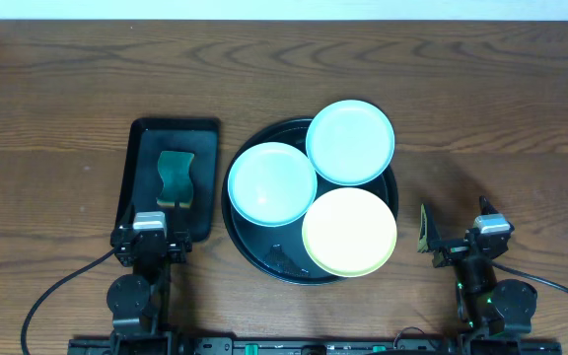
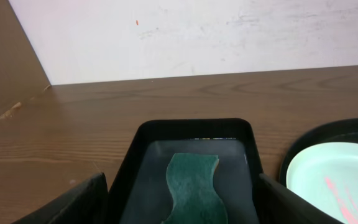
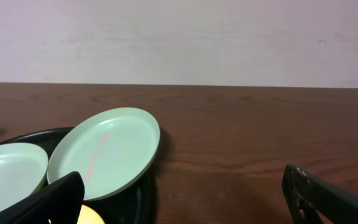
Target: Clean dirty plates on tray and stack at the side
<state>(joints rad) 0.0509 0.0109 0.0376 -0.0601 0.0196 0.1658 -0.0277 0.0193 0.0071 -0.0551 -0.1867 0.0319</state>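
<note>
Three plates rest on the round black tray [image 1: 249, 235]. A mint plate [image 1: 271, 183] lies at its left, a second mint plate [image 1: 350, 141] leans on its far right rim, and a yellow plate [image 1: 349, 232] sits at its near right. Red streaks mark the mint plates in the wrist views [image 2: 337, 183] [image 3: 104, 152]. My left gripper [image 1: 149, 229] is open and empty at the near end of the rectangular tray. My right gripper [image 1: 457, 237] is open and empty over bare table, right of the round tray.
A rectangular black tray [image 1: 146, 138] left of the round tray holds a green wavy sponge [image 1: 176, 176], also seen in the left wrist view [image 2: 191, 186]. Brown wooden table [image 1: 501, 118] extends right and far. A pale wall stands behind the table.
</note>
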